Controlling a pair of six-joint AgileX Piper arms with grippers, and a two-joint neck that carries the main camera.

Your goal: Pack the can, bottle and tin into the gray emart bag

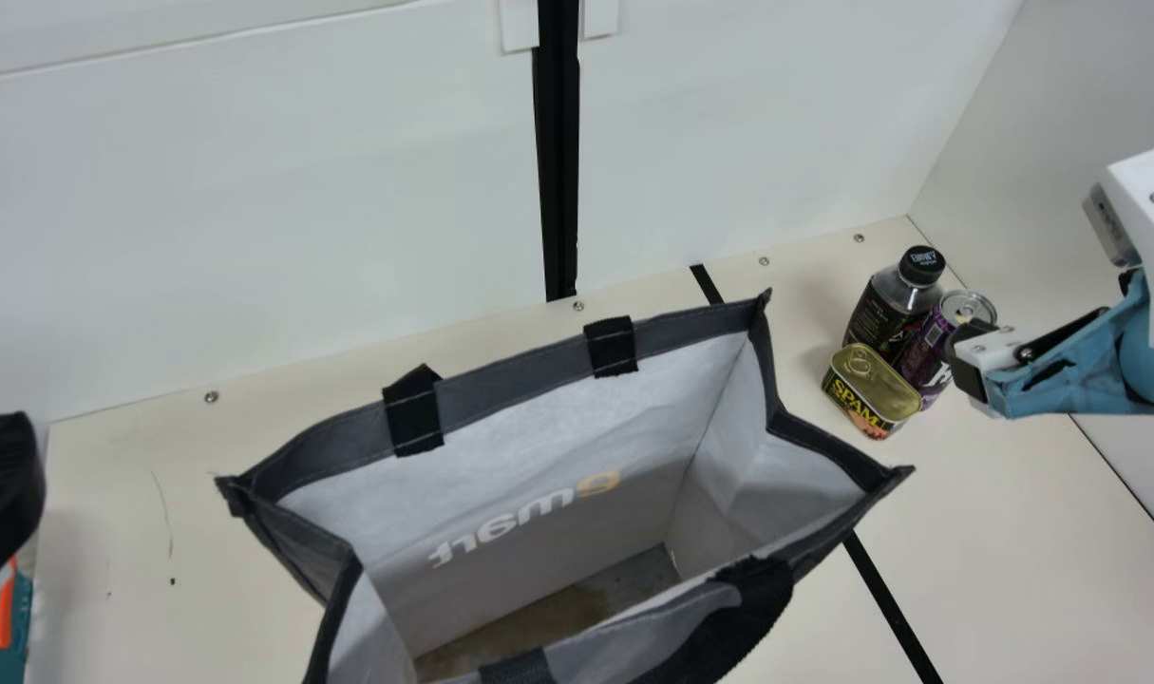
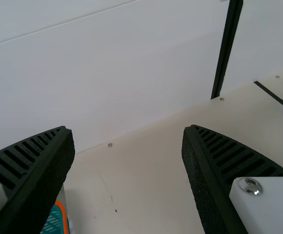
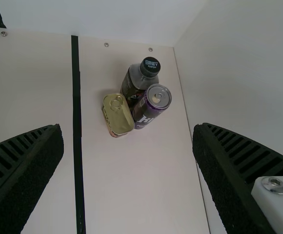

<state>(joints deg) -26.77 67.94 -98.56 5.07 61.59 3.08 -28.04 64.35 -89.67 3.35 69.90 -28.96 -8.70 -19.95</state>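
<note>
"Right pincer [image 1: 966, 361], how is it?"

"I have it wide open, nothing between its ribbed fingers, above the cream bench [image 1: 1004, 532]. Ahead of it and lower sit the purple can [image 1: 926, 353], the dark bottle [image 1: 878, 318] with a black cap and the gold-topped tin [image 1: 871, 380], bunched close together."

"And the left pincer [image 1: 7, 475]?"

"I have that wide open and empty too; between the two pincers stands the gray bag [image 1: 515, 380], upright, its mouth open."

- The gray bag [image 1: 515, 382] stands open, white inside.
- The dark bottle [image 1: 879, 318] stands up, black cap on.
- The purple can [image 1: 922, 353] stands beside it.
- The tin [image 1: 876, 385] sits by both, gold lid up.
</note>
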